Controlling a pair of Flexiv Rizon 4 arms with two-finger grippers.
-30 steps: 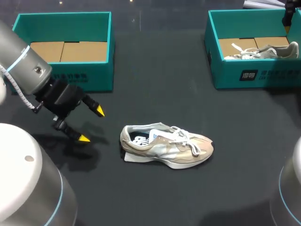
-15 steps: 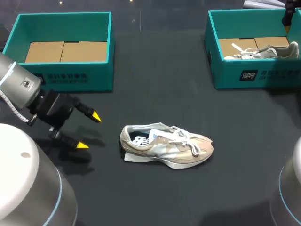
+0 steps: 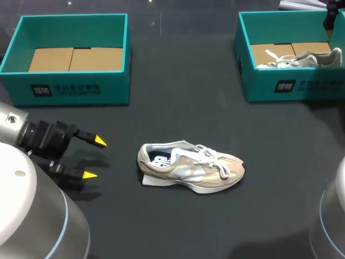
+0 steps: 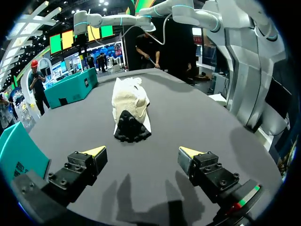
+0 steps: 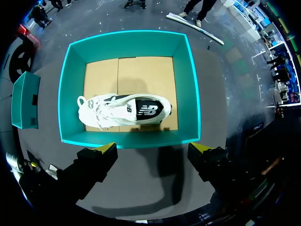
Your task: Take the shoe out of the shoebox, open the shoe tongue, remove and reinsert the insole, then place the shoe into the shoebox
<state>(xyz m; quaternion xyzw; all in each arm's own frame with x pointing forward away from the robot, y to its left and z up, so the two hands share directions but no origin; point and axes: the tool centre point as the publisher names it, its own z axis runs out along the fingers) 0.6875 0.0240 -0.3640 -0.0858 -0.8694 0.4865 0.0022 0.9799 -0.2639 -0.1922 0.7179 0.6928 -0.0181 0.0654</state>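
Overhead light, even and fairly dim, leaves the dark counter (image 3: 183,102) matte, with tiny glints along its far edge. The shoe (image 3: 191,167) casts a thin soft shadow, the left gripper (image 3: 94,158) a broader one beneath it. The right gripper (image 5: 153,148) shadows the box (image 5: 66,94) floor. In the wrist views, straight lines bow near the rim.

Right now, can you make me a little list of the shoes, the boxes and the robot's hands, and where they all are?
Table shoe: beige sneaker, between the boxes, heel toward the left gripper
Boxed shoe: white shoe, inside the right shoebox
Other box: left shoebox, cardboard floor showing
Left hand: left gripper open, apart from the beige sneaker
Right hand: right gripper open, above the right shoebox
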